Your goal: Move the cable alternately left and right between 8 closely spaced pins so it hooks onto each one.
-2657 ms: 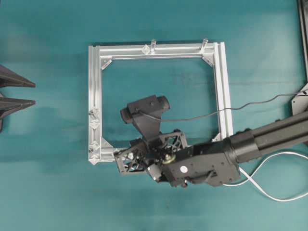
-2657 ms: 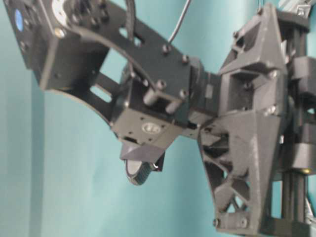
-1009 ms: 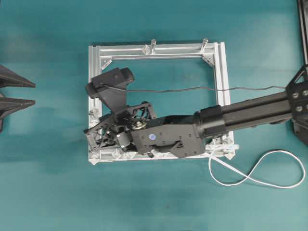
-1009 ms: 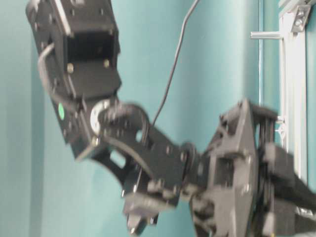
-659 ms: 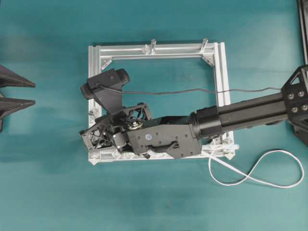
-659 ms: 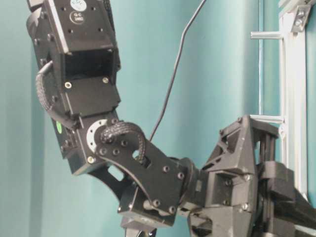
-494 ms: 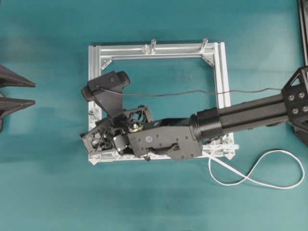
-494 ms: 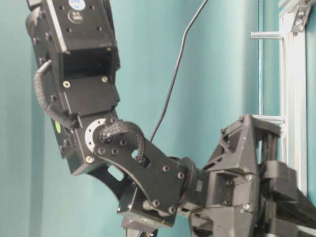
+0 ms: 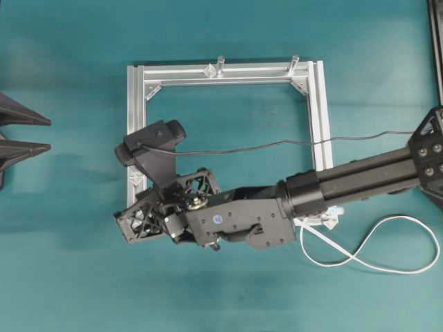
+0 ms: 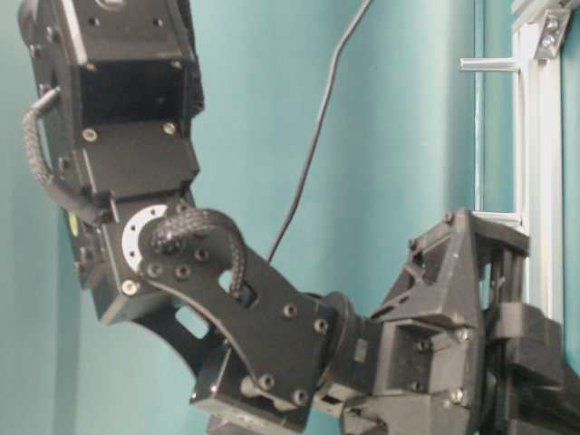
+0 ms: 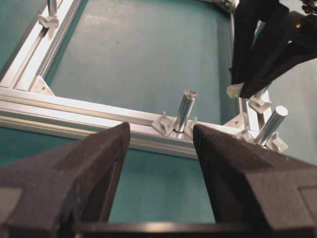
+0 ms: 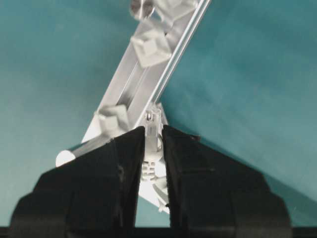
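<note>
The right gripper (image 12: 152, 148) was clenched on the plug (image 12: 151, 133) of the cable (image 9: 367, 249), over the near-left corner of the frame (image 9: 228, 70). Pins (image 12: 150, 46) lay on the rail just beyond the fingertips. The cable's slack looped on the table (image 9: 69, 277) near the frame's near-right corner. The left gripper (image 11: 161, 144) stood released, wide apart, holding nothing, facing two posts (image 11: 184, 110).

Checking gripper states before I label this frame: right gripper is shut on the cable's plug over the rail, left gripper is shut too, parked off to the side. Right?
Not quite. The left gripper is open: the left wrist view shows its jaws spread wide with nothing between them. The rest holds: the right gripper is shut on the cable's plug over the rail.
</note>
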